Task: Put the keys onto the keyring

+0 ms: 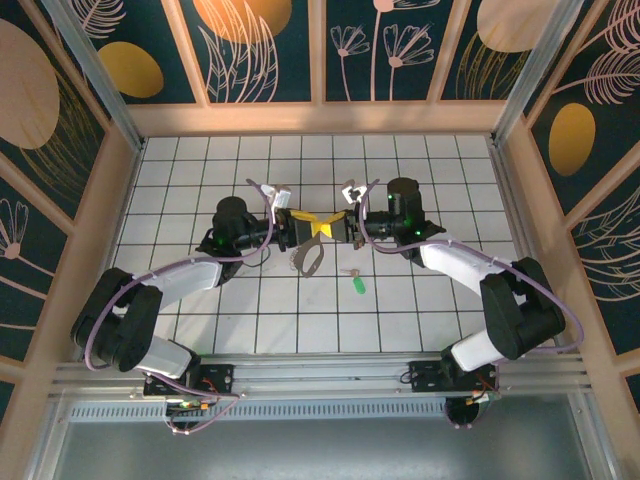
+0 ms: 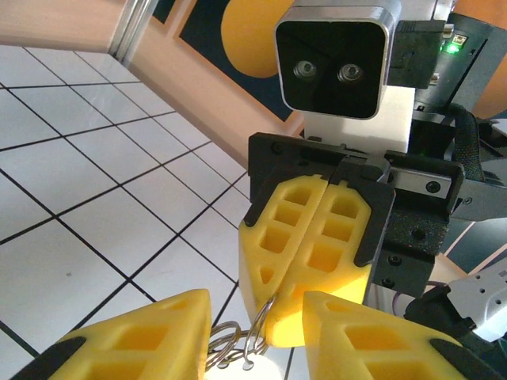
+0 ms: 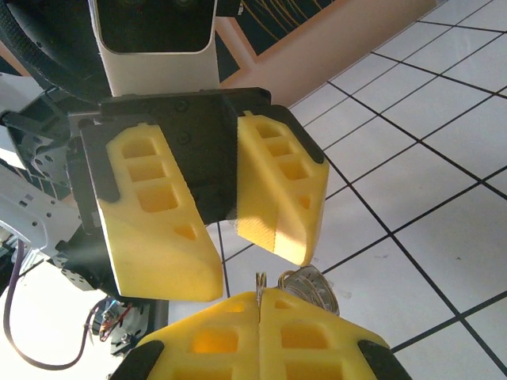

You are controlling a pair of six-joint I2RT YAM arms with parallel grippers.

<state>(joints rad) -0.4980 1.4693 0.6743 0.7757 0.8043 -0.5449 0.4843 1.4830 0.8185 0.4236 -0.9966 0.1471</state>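
The right gripper (image 3: 260,299) is closed, pinching the keyring (image 3: 309,286) by its wire. The left gripper (image 3: 247,261) faces it, jaws apart around the keyring. The green-headed key (image 1: 358,286) lies on the tiles (image 1: 420,300) near the keyring's right.

Arms bent inward, tips meeting at keyring (image 1: 310,258); left gripper (image 1: 309,226) jaws parted, right gripper (image 1: 334,227) jaws pinching it.

White tiled floor (image 1: 200,160), floral wall panels (image 1: 260,50)
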